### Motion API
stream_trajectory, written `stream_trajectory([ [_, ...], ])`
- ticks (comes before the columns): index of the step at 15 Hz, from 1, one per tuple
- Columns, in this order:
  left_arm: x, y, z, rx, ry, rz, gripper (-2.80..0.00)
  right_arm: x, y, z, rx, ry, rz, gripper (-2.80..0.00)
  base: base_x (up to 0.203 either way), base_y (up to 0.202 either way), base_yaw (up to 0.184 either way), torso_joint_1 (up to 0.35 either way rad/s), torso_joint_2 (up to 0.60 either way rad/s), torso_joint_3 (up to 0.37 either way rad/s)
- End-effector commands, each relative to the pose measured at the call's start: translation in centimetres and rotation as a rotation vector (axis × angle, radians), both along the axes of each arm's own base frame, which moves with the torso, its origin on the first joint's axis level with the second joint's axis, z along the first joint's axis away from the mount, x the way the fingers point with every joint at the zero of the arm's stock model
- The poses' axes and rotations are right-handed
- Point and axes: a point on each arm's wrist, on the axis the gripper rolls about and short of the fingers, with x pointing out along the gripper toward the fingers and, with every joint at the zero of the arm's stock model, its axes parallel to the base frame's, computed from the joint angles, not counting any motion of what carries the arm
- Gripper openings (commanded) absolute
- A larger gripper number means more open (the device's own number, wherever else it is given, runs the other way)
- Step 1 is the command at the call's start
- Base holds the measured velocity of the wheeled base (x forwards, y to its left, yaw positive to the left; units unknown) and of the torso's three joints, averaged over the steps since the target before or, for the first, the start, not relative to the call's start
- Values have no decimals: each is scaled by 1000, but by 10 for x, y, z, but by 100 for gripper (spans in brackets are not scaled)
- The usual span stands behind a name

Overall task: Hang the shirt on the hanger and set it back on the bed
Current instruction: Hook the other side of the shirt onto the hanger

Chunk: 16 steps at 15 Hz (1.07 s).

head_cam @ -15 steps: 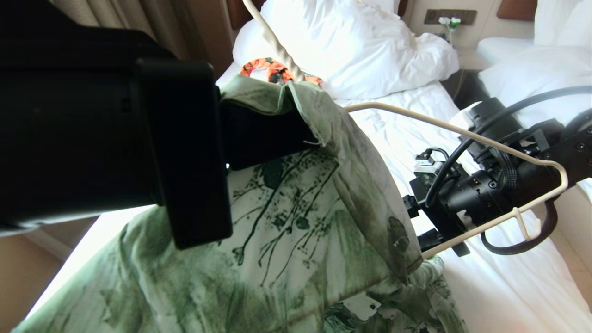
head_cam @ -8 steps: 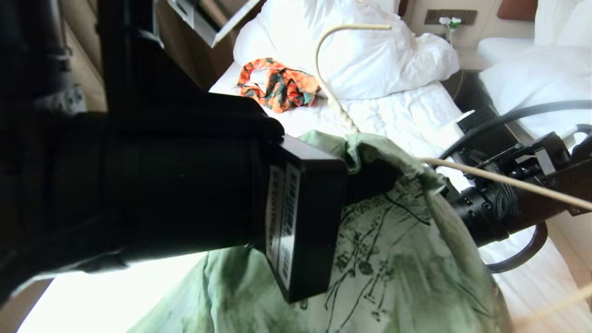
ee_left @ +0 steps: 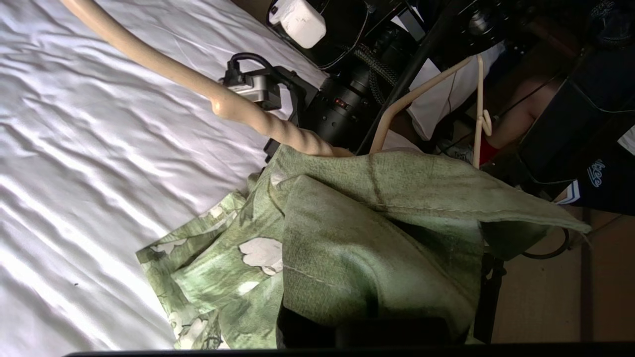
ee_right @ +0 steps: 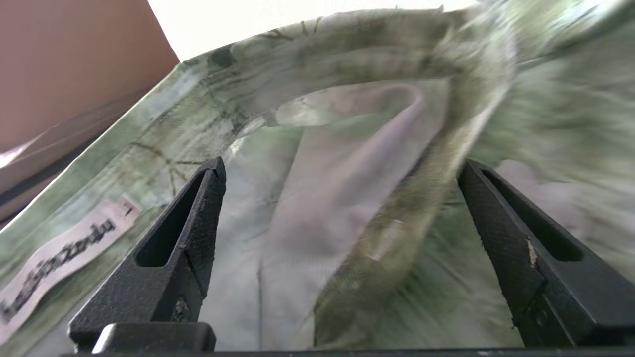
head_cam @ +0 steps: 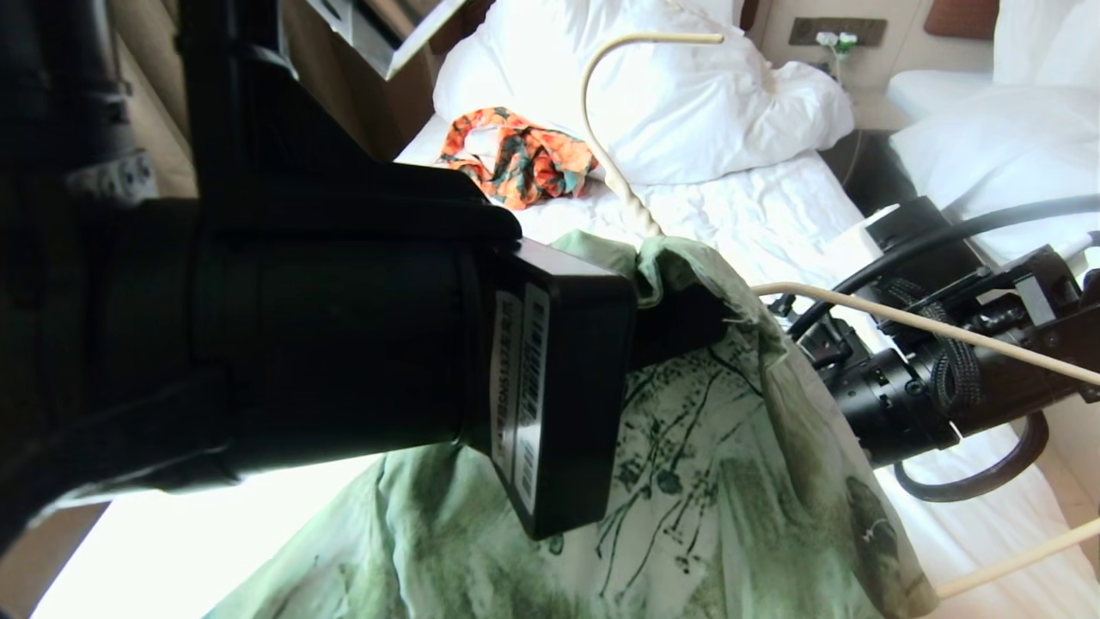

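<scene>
The green-and-white shirt (head_cam: 722,481) hangs in the foreground above the bed (head_cam: 748,215), with its collar draped over my left gripper (head_cam: 687,322). That gripper is shut under the cloth, which hides its fingers in the left wrist view. The cream hanger (head_cam: 902,323) sits partly inside the shirt. Its hook (head_cam: 601,112) rises out of the collar, and one shoulder sticks out to the right. My right arm (head_cam: 928,387) reaches behind the hanger to the far side of the shirt (ee_right: 317,64). There my right gripper (ee_right: 342,166) stands open, with a loose fold of cloth passing between its fingers.
An orange-and-dark-green garment (head_cam: 516,163) lies near the bulky white duvet (head_cam: 687,94) at the head of the bed. A second white bed (head_cam: 1014,129) stands to the right, across a dark gap. My left arm (head_cam: 301,327) fills the left half of the head view.
My left arm has swung across and carried the collar and hanger to the right and lower in view. The hook now stands before the duvet, and the orange garment has come into fuller view.
</scene>
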Motion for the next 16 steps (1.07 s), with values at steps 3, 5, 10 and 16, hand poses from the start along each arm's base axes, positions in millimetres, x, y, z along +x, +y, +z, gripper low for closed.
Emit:
stream_trajectory([
  [3,0,2,-4,11,8,8,-280,-7,-49,21,-36,-80,-90,0,0,0,0,0,0,0],
  [5,0,2,-2,3,2,9,-280,-11,-73,28,-69,-157,-103,0,0,0,0,0,0,0],
  [10,5,2,-1,18,-23,49,-280,-16,-129,47,-149,-313,-220,0,0,0,0,0,0,0],
  [16,7,4,-2,32,-43,61,-280,-12,-162,65,-189,-394,-340,0,0,0,0,0,0,0],
])
